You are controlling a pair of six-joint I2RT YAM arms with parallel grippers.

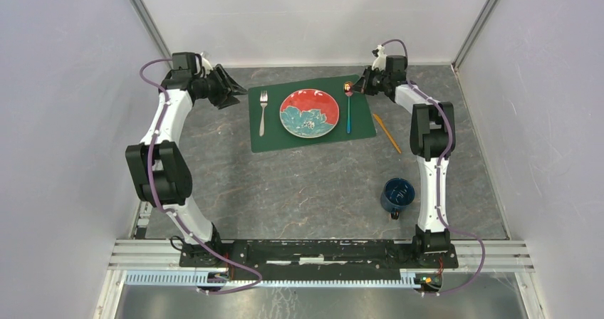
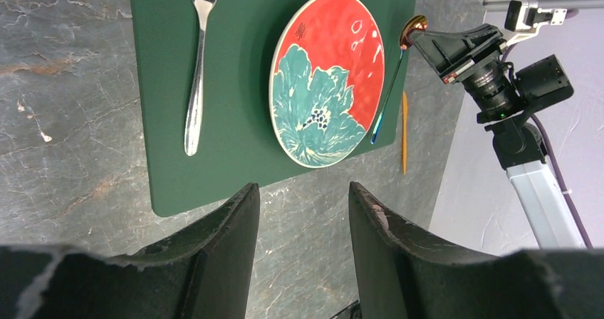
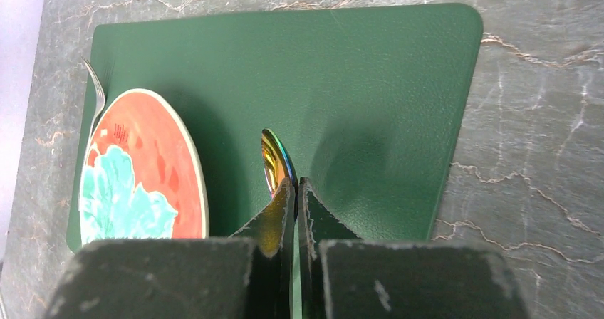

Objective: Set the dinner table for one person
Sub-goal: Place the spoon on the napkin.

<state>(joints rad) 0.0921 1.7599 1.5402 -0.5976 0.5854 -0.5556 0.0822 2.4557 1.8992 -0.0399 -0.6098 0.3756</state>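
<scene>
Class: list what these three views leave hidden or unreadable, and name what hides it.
Right wrist view: spoon handle, behind the right gripper; part of the fork handle, behind the plate.
Top view: mug contents, too dark and small; orange stick, too small to identify.

**Top external:** fixed high beyond the near edge of the dinner table, tilted down toward the far edge, distant enough to take in the whole surface.

**Left wrist:** raised near the far left corner, facing right across the placemat toward the right arm.

**Right wrist:** close above the placemat's right part, looking down.

All views share the placemat, plate, spoon and fork.
</scene>
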